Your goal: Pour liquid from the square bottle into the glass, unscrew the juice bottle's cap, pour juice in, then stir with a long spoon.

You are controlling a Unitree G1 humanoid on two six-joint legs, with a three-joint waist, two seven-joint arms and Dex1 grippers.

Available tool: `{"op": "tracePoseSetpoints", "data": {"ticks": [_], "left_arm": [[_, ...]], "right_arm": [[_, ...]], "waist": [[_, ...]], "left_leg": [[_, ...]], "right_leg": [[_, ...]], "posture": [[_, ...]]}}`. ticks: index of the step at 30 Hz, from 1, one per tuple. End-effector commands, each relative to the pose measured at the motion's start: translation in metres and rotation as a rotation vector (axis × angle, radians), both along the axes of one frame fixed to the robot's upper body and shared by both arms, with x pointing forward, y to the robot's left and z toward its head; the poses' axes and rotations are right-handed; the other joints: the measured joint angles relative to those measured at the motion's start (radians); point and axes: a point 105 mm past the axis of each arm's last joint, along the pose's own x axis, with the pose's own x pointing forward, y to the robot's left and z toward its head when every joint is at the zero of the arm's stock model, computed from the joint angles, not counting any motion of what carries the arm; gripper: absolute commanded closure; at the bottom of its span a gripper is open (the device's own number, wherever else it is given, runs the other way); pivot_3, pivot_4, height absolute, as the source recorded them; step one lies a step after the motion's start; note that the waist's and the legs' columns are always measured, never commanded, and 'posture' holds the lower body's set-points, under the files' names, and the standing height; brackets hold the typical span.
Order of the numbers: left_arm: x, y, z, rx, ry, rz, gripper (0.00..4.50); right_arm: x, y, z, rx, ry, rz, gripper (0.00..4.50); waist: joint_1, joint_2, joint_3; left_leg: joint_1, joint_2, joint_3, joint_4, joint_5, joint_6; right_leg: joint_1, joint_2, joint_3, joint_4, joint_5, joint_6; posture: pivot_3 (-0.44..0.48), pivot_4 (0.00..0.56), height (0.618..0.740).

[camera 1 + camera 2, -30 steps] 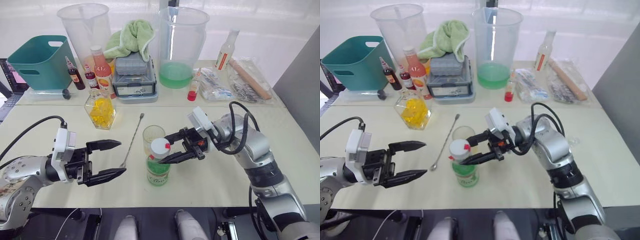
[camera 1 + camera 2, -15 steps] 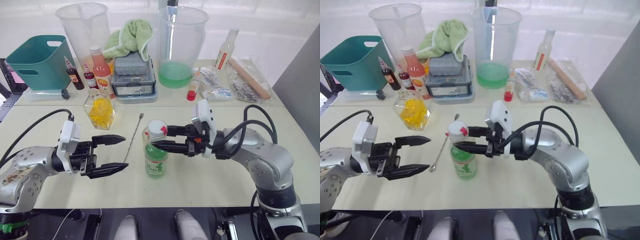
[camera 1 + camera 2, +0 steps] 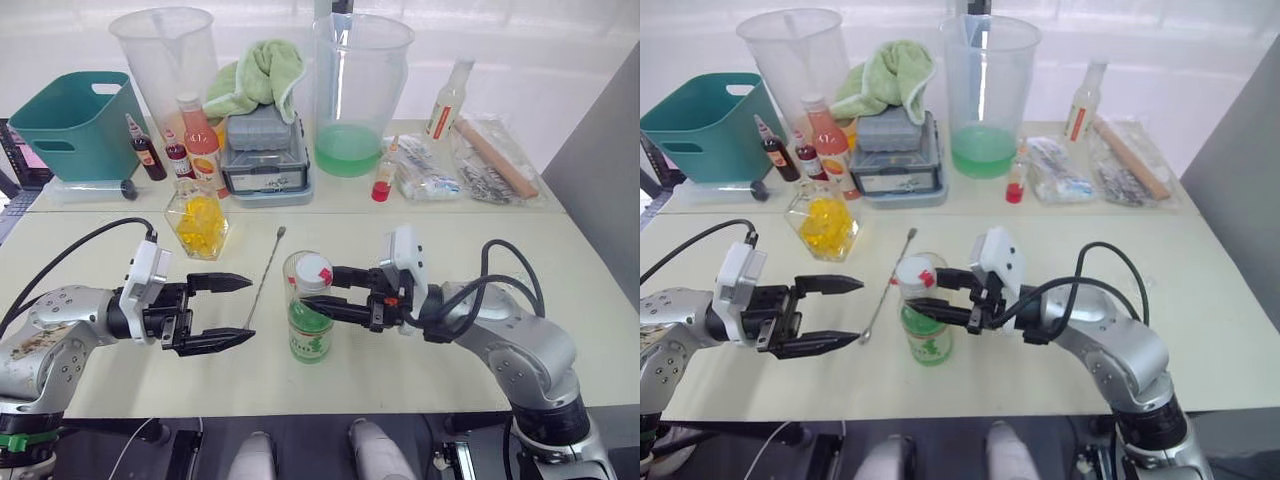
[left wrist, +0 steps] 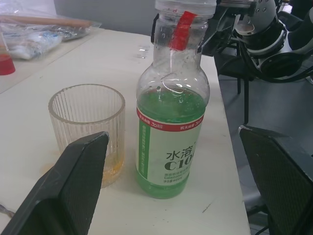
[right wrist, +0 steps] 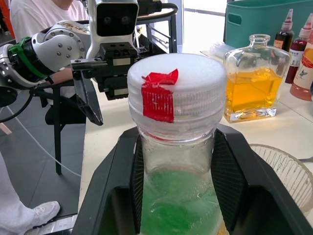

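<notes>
While the right gripper (image 3: 331,287) straddles the juice bottle (image 3: 309,327) neck near the table (image 3: 420,360) front edge, left gripper (image 3: 232,312) wide open beside it, bare tabletop right.

Pale table (image 3: 420,370), 2 surfaces butted together, seam running across mid-frame.

Near half: juice bottle (image 3: 309,322) upright at centre, glass (image 4: 88,129) just behind it, long spoon (image 3: 264,279) lying diagonally to their left, square bottle (image 3: 201,222) at the seam, upper left. Far half: teal basket (image 3: 75,125) upper left, 2 clear pitchers (image 3: 168,60), orange-pink bottle (image 3: 200,142), 2 small dark bottles (image 3: 143,150), grey box stack (image 3: 265,160), plastic bags (image 3: 490,160) upper right.
</notes>
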Motion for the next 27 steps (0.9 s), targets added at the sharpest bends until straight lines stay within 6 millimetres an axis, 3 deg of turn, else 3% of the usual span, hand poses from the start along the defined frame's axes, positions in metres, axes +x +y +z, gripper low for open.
{"op": "tracePoseSetpoints", "data": {"ticks": [1, 6, 12, 16, 21, 27], "left_arm": [[-0.005, -0.003, 0.011, -0.002, -0.055, -0.030, 0.00], [-0.004, -0.007, 0.019, -0.031, -0.073, -0.037, 0.00], [-0.004, -0.015, 0.020, -0.028, -0.097, -0.067, 0.00], [-0.004, -0.031, 0.030, -0.082, -0.106, -0.130, 0.00], [0.001, -0.055, 0.030, -0.076, -0.109, -0.184, 0.00], [0.001, -0.077, 0.029, -0.076, -0.090, -0.232, 0.00]], "right_arm": [[-0.002, -0.003, -0.001, -0.010, -0.003, 0.028, 1.74], [0.009, -0.019, 0.000, -0.043, -0.029, 0.000, 0.04], [0.005, -0.052, -0.004, -0.129, -0.068, 0.034, 0.04], [0.002, -0.084, 0.006, -0.187, -0.105, -0.022, 0.04], [-0.009, -0.101, 0.013, -0.230, -0.096, -0.064, 0.04], [-0.020, -0.108, 0.025, -0.229, -0.079, -0.110, 0.04]], "waist": [[0.001, 0.000, 0.000], [0.003, 0.000, 0.000], [0.007, 0.000, 0.000], [0.013, 0.000, 0.000], [0.025, 0.000, 0.000], [0.029, 0.000, 0.000]], "left_leg": [[0.000, 0.000, 0.000, 0.000, 0.000, 0.000], [-0.001, 0.000, 0.000, 0.000, 0.000, 0.000], [-0.001, 0.000, 0.000, 0.000, 0.000, 0.000], [-0.002, -0.001, 0.000, 0.000, 0.000, 0.000], [-0.001, -0.001, 0.000, 0.001, 0.000, 0.000], [-0.001, -0.001, 0.000, 0.001, 0.000, 0.000]], "right_leg": [[0.000, 0.000, 0.000, 0.000, 0.000, 0.000], [0.000, 0.000, 0.000, -0.001, 0.000, 0.000], [0.001, 0.000, 0.000, -0.002, 0.000, 0.000], [0.001, 0.000, 0.000, -0.002, 0.000, 0.001], [0.002, 0.000, 0.000, -0.002, 0.000, 0.001], [0.002, 0.000, 0.001, -0.002, 0.000, 0.001]], "posture": [[0.000, 0.150, 0.728], [0.000, 0.150, 0.728], [0.000, 0.150, 0.728], [0.000, 0.150, 0.728], [0.000, 0.150, 0.728], [0.000, 0.150, 0.728]]}}
